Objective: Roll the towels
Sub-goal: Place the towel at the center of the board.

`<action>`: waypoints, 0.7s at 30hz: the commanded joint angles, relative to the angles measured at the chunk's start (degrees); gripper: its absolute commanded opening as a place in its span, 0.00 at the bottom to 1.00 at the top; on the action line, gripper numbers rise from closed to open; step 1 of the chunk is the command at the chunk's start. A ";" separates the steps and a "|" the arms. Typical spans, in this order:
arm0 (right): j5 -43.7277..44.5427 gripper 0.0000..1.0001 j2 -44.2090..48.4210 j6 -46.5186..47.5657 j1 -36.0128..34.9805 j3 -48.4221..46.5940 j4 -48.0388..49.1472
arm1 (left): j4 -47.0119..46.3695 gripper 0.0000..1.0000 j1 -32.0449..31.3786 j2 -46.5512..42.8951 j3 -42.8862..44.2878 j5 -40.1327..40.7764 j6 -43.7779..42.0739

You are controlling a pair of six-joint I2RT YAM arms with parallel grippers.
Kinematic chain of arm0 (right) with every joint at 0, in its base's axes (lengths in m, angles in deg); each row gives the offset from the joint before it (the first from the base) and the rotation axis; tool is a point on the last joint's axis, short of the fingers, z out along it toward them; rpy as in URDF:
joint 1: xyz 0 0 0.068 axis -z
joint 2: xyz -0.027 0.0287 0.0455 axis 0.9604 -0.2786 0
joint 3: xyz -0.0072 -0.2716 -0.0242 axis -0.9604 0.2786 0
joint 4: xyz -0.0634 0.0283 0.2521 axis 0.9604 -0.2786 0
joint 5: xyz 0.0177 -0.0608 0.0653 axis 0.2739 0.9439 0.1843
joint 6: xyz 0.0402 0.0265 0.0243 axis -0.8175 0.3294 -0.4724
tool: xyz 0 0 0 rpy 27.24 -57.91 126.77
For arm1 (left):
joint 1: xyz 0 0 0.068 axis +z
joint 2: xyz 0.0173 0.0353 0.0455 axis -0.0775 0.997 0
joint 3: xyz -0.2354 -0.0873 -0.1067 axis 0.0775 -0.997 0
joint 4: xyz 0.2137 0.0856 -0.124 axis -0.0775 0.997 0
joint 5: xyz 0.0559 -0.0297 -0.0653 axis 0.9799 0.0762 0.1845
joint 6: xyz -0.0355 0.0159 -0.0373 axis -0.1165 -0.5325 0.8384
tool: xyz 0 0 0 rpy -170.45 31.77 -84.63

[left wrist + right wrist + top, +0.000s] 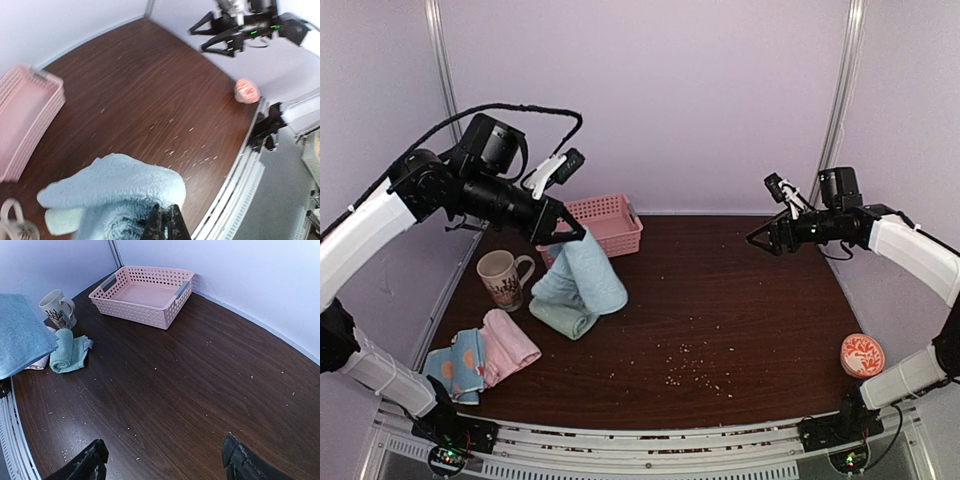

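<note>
At L gripper: fingers nearly together, pinched on top edge of light blue towel; held up off table, just in front of basket.
Light blue towel: hangs from L gripper in a draped fold, lower end down by green towel; can't tell if they touch. L wrist cam shows it bunched right under the fingers.
Green towel: rolled, lying on table below the blue one, near mug.
Pink towel: rolled/folded at near-left of table, touching dotted towel.
Dotted towel: blue w/ orange dots, at near-left corner, left of pink one.
R gripper: fingers spread wide, nothing btwn them; in the air over right side of table, well apart from all towels.
Basket: pink perforated, at back-left by wall, nothing seen inside.
Mug: patterned, upright, left of green towel.
Round red-patterned item: near-right edge of table.
Crumbs: scattered mid-table, toward near edge.
</note>
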 commanded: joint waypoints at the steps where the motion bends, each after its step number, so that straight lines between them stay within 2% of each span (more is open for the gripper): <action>1: 2.91 0.80 -1.01 0.12 0.12 -8.38 -3.67 | -26.71 0.00 -0.32 5.28 2.29 -18.87 1.29; 4: 3.29 0.81 -1.29 -1.31 1.58 -12.42 -4.63 | -42.02 0.00 -1.37 10.82 2.73 -27.12 4.11; 6: 3.54 0.82 -1.57 -2.63 3.02 -13.94 -5.03 | -48.45 0.00 -2.27 14.72 3.67 -29.90 4.58; 9: 6.06 0.82 -1.86 -3.14 4.92 -15.12 -5.58 | -47.11 0.00 -2.60 20.90 3.73 -29.84 0.68; 12: 10.31 0.82 -1.74 -3.39 5.65 -13.78 -4.44 | -32.88 0.22 -2.60 26.79 3.86 -20.24 -10.40; 13: 11.22 0.82 -1.63 -3.30 5.66 -12.90 -3.83 | -29.59 0.27 -2.62 27.88 3.38 -16.87 -12.64; 18: 11.16 0.79 -2.95 1.10 3.66 -8.98 -3.40 | -28.12 0.41 -2.13 22.79 -7.93 -4.09 -14.88; 21: 22.75 0.79 -5.63 11.17 -4.48 -8.05 -8.17 | -26.74 0.43 1.16 21.10 -14.22 3.39 -12.47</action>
